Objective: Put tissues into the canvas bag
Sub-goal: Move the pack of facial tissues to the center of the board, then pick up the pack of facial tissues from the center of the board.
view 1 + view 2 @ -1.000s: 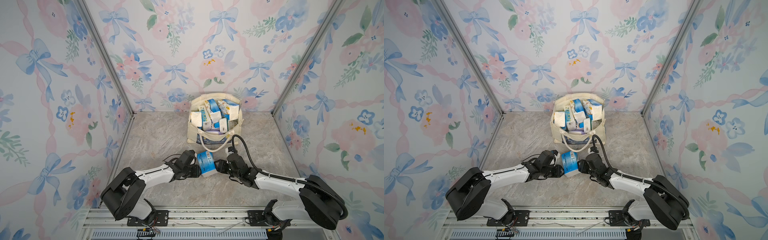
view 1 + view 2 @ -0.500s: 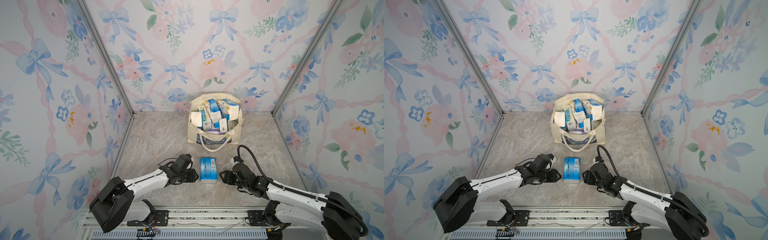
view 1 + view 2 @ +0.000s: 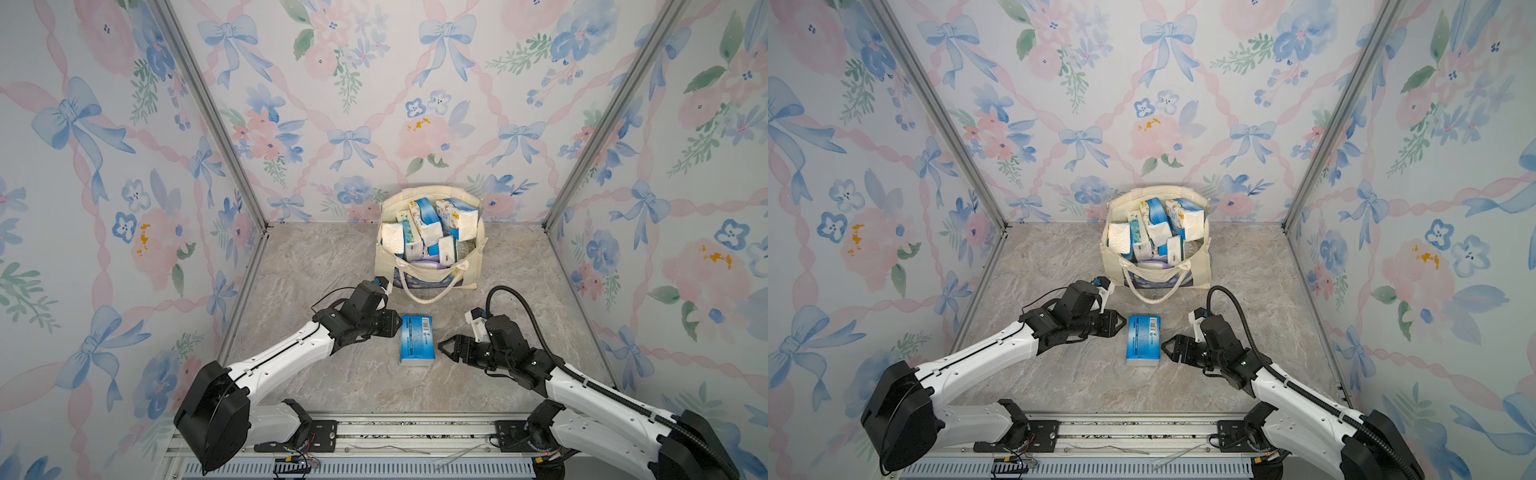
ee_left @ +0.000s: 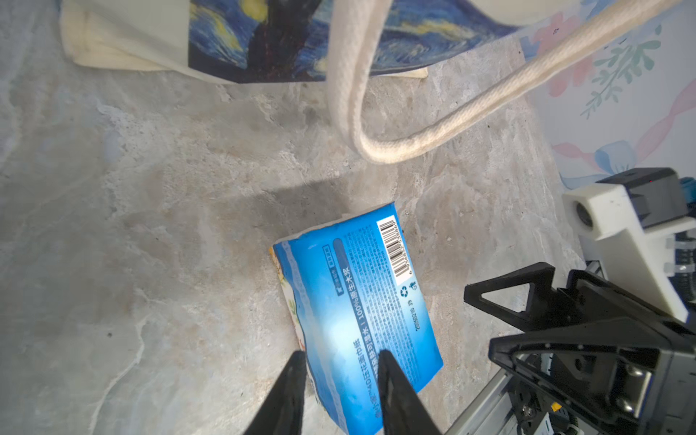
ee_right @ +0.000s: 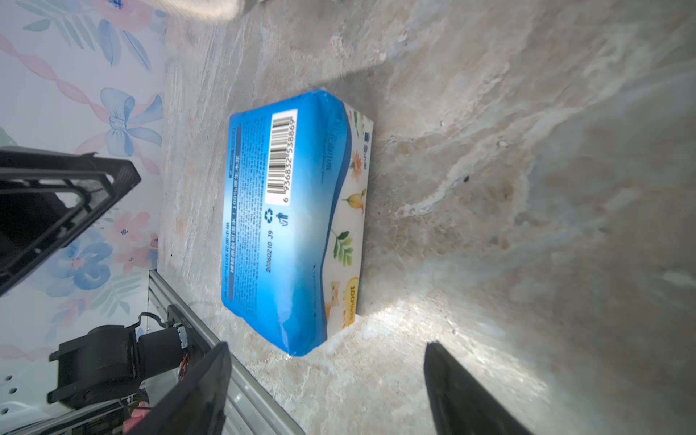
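Observation:
One blue tissue pack (image 3: 417,340) (image 3: 1143,340) lies flat on the marble table, barcode side up, in front of the canvas bag (image 3: 384,257) (image 3: 1202,266). Several tissues (image 3: 428,224) (image 3: 1158,224) stand packed inside the bag. My left gripper (image 3: 397,326) (image 3: 1121,322) sits at the pack's left edge, jaws a little apart and holding nothing. In the left wrist view its tips (image 4: 339,356) hover over the pack (image 4: 357,301). My right gripper (image 3: 442,345) (image 3: 1165,345) is open wide just right of the pack. The right wrist view shows the pack (image 5: 286,226) beyond the gripper (image 5: 327,346), not between its fingers.
A cream bag handle (image 3: 428,297) (image 4: 346,94) droops onto the table between the bag and the loose pack. Floral walls close in the left, back and right. An aluminium rail (image 3: 374,428) with both arm bases runs along the front edge.
A second ago both grippers pressed the pack between them nearer the bag. The pack now lies flat closer to the front. The right gripper has backed off and opened wider.

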Available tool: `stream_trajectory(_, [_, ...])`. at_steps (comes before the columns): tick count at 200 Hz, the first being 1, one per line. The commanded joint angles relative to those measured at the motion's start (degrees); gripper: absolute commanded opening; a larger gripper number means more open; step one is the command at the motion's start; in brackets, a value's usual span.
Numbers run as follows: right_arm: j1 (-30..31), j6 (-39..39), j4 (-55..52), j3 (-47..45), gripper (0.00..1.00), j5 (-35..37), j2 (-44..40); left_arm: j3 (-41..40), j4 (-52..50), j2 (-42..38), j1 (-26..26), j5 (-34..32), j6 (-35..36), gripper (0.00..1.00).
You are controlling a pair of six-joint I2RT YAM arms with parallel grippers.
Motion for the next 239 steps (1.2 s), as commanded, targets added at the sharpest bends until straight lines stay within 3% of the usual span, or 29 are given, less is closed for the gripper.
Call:
stream_trajectory(1, [0.2,0.7,2.5,-0.7,0.81,-3.2,2.3,2.2,-1.2,4.4,-1.6,-1.9,3.5,0.34])
stream_trajectory(64, [1.7,1.6,5.4,-0.3,0.88,-3.1,6.6,4.7,0.2,11.4,-2.9,-1.8,5.3,0.3])
stream_trajectory(149, [3.7,2.6,9.0,0.9,0.93,-4.7,11.8,1.9,0.1,15.0,-0.7,-2.2,4.7,0.23])
stream_trajectory(239, [5.1,8.8,23.8,-0.9,0.97,-9.0,20.3,1.2,0.2,16.8,0.3,-0.9,4.6,0.22])
